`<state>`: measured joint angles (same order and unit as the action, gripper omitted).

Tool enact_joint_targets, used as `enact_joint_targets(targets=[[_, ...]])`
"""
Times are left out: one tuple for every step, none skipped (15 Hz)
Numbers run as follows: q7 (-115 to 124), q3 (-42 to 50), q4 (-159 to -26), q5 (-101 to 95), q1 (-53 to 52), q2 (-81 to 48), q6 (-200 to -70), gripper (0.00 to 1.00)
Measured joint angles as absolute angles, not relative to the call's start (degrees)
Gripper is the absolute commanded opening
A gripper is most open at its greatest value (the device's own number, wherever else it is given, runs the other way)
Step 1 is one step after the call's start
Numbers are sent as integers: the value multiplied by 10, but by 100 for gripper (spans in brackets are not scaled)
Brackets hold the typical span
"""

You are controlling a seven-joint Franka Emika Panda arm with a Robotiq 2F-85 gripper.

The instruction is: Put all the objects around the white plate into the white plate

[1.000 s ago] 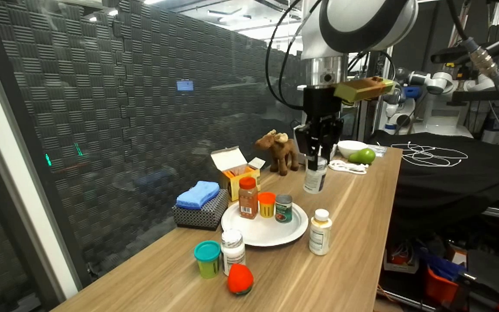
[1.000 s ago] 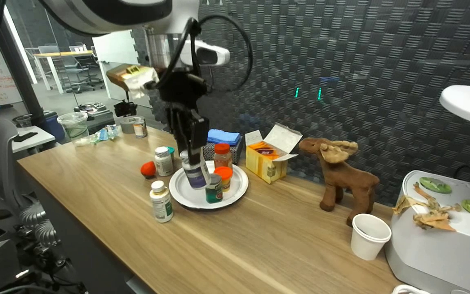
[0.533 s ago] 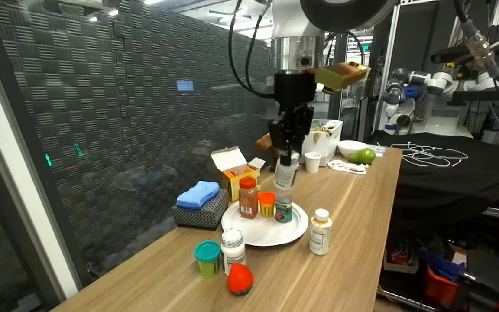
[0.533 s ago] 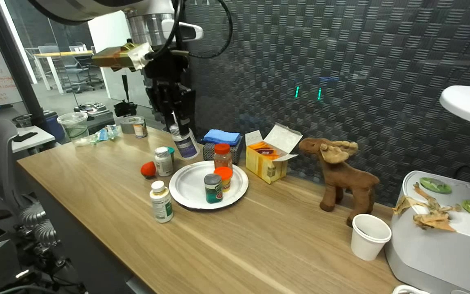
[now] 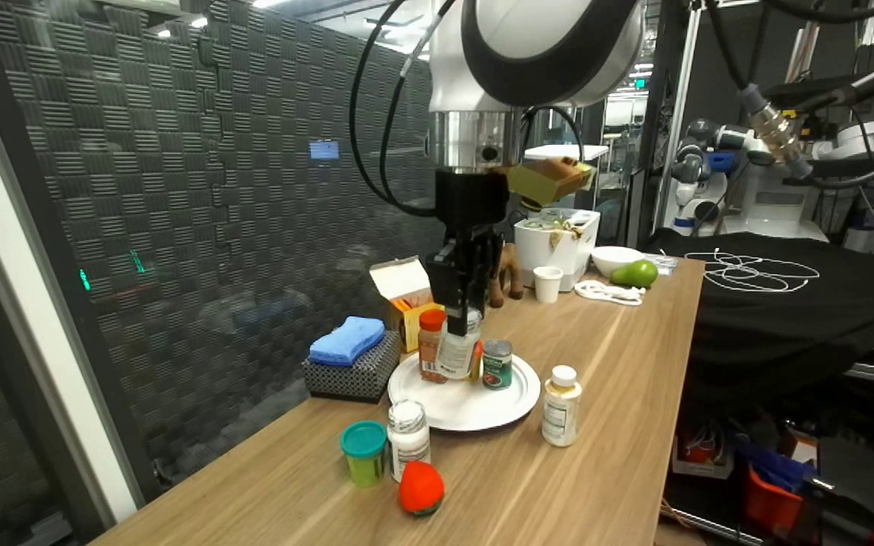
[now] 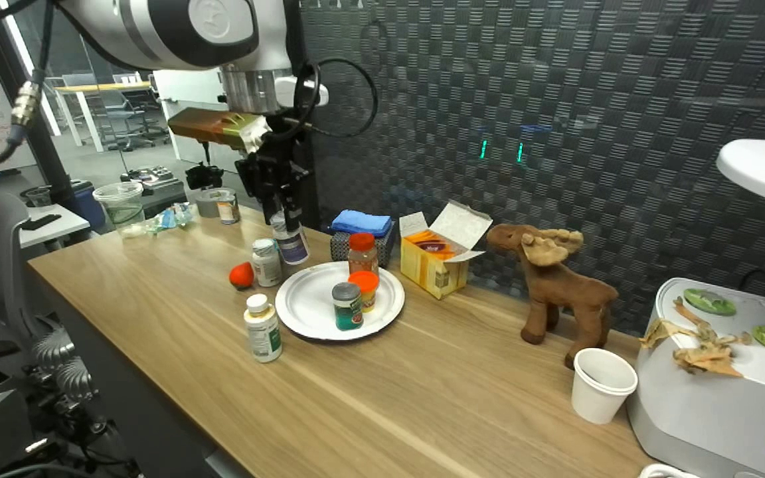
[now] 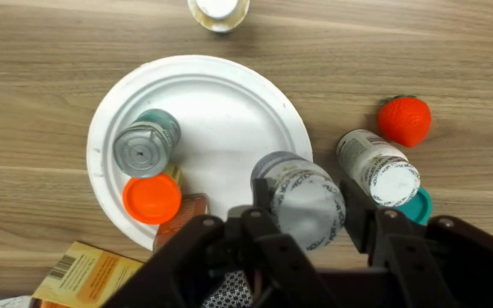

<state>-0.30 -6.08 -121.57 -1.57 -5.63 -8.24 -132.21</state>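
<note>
Since the fingers clamp a near-upright white bottle over the white plate near its edge toward the strawberry, I'd shift inward before lowering.

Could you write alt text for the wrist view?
A black gripper holds a white bottle near a white plate, seen from above. On the plate: a can, an orange-lidded tub, a reddish jar; to its right, another bottle, a teal lid, a strawberry.

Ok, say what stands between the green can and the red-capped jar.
An orange-lidded tub stands between can and jar, as the wrist view shows.
</note>
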Motion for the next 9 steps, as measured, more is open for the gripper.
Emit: enact_joint_targets(targets=[[-7,-61,-1212,-13,-56,-96,-1330,19],[-12,-61,-1206,-10,-56,-111,-1335,19],[-15,-61,-1201,-8,-56,-124,-1339,19],[-17,-61,-1195,-8,-56,-136,-1343,19],[-18,-61,-1188,-8,-56,-148,-1345,19],[-19,-61,-1181,-8,-56,-158,-1348,19],[-19,-61,-1174,-8,-56,-166,-1350,19],[-19,-60,-1166,-8,-56,-175,-1353,19],[-19,-60,-1158,-9,-56,-182,-1356,19]])
